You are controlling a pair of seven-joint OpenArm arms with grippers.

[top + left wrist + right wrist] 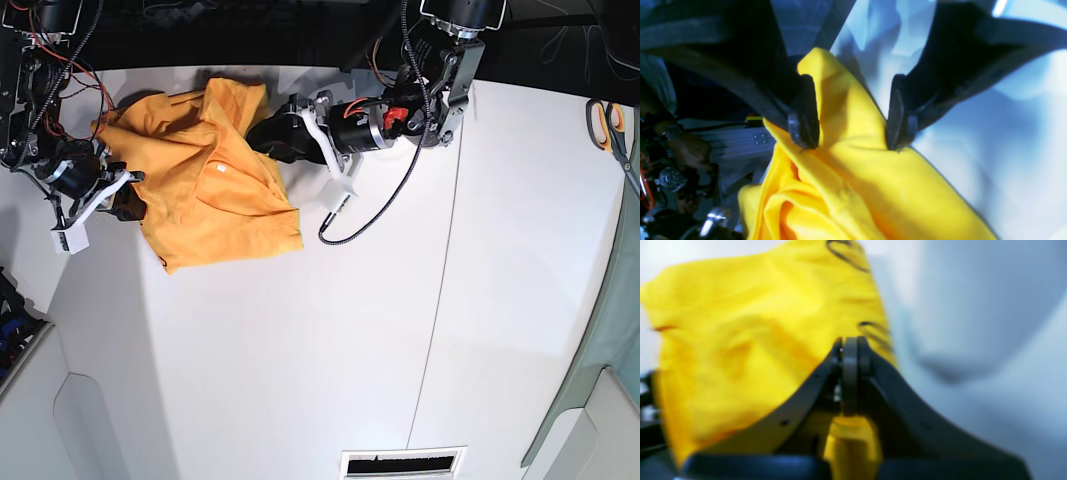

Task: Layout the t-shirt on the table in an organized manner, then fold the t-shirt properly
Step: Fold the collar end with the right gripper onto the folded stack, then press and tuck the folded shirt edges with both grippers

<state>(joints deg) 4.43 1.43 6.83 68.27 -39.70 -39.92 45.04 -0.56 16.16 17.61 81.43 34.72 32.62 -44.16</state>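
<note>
Right pincer (850,350) clamped on t-shirt (205,180) edge; left pincer (853,140) part open, straddling a fold; table (350,350) far-left.

left gripper (853,133) has its jaws part open near the surface's far edge, right gripper (850,350) jaws pinched tight near the left edge

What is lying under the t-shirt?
The t-shirt rests bunched on the white table. Only bare tabletop shows around it. Whatever lies beneath the cloth itself is covered.
</note>
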